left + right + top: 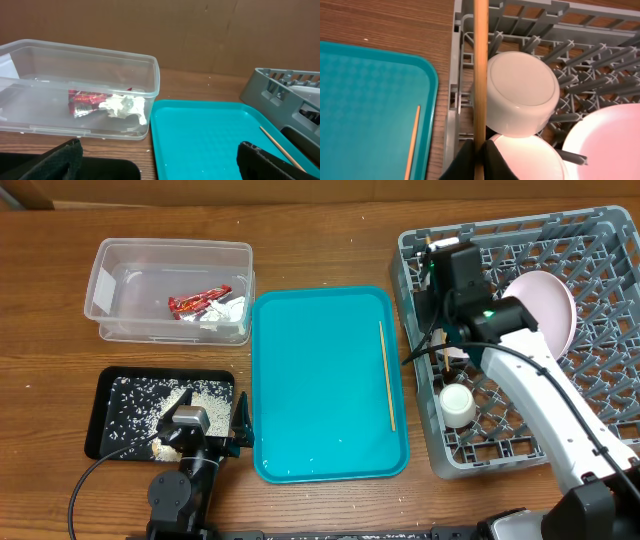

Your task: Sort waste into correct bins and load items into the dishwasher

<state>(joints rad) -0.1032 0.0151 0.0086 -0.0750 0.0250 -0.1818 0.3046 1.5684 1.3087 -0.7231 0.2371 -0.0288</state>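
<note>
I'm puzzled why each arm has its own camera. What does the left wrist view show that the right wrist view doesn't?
Only the left wrist view shows the clear tub with the wrapper and tissue inside. Only the right wrist view shows the right gripper shut on a chopstick, plus two bowls and the plate in the rack. Both show the teal tray, the second chopstick lying on it, and the rack.
</note>
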